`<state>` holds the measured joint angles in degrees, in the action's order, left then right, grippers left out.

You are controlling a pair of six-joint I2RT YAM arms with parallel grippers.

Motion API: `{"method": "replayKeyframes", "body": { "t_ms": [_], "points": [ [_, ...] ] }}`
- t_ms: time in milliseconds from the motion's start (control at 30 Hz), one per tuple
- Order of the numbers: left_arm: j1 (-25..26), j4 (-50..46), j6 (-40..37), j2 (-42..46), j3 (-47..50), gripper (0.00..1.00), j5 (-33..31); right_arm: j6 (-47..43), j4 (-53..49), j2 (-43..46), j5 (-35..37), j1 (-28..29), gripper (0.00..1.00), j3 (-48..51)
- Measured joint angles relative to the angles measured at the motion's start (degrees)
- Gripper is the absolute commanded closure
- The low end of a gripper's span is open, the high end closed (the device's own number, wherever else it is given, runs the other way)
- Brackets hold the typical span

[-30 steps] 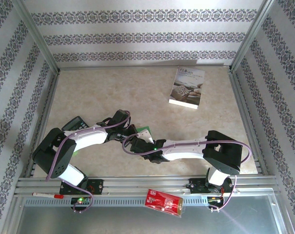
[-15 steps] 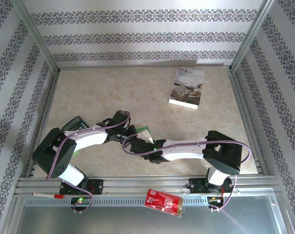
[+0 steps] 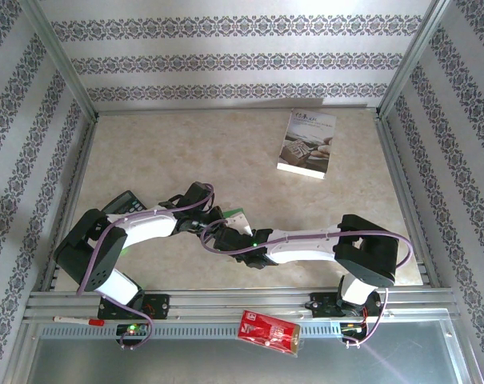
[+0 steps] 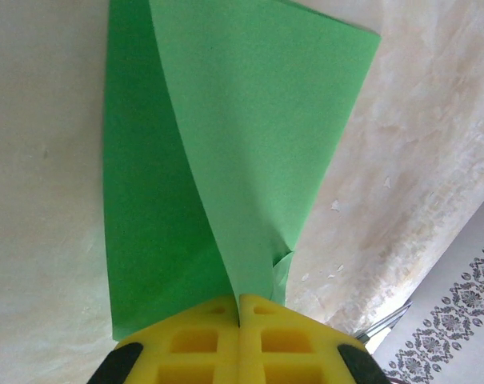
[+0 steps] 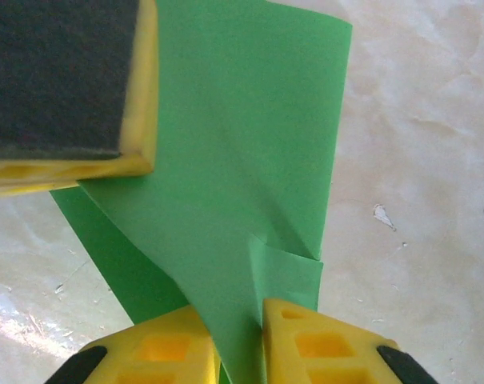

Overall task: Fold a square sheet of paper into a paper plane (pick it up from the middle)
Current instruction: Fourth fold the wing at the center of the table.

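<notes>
Left arm (image 3: 142, 224) and right arm (image 3: 306, 242) lie low, meeting near-centre. Left fingers (image 4: 186, 344) pinch the square sheet of paper (image 4: 250, 120); right fingers (image 5: 322, 344) straddle it, slightly apart. Overhead, the arms mostly hide it.

Creased green paper (image 5: 250, 144), between narrowly parted jaws

Table (image 3: 186, 152), beige marbled top: white printed booklet (image 3: 307, 144) far right, dark calculator (image 3: 122, 202) near left. Square sheet of paper (image 4: 142, 224), bright green, near middle, its lower layer flat on the top. Metal rail (image 3: 226, 300) along the near edge: red packet (image 3: 268, 331), pen (image 3: 78, 321).
</notes>
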<state>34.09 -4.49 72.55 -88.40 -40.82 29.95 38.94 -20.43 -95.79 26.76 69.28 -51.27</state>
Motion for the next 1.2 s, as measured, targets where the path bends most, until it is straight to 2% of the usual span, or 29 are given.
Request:
{"method": "replayKeyframes", "body": {
  "t_ms": [367, 567, 733, 833, 933, 1200],
  "points": [
    [0.00, 0.42, 0.00, 0.00, 0.20, 1.00, 0.02, 0.81, 1.46, 0.31, -0.26, -0.02, 0.96, 0.74],
    [0.02, 0.37, -0.04, 0.46, 0.22, 0.87, -0.09, 1.22, 5.22, 2.49, -1.29, -0.15, 1.00, 3.56],
    [-0.15, -0.96, -0.87, 4.15, 0.20, 0.70, -1.68, 0.09, 9.66, 6.29, -3.19, -1.55, 1.00, 8.46],
    [-0.52, -2.84, -1.81, 7.63, 0.09, 0.66, -3.37, -0.76, 14.05, 9.55, -6.27, -3.52, 1.00, 12.55],
    [-0.81, -4.35, -2.49, 10.62, 0.07, 0.67, -4.79, -1.36, 18.21, 11.65, -9.99, -5.55, 1.00, 15.56],
    [-0.55, -4.70, -2.73, 11.50, 0.26, 0.81, -4.98, 1.22, 28.26, 12.09, -18.86, -9.20, 1.00, 20.68]
  ]
}}
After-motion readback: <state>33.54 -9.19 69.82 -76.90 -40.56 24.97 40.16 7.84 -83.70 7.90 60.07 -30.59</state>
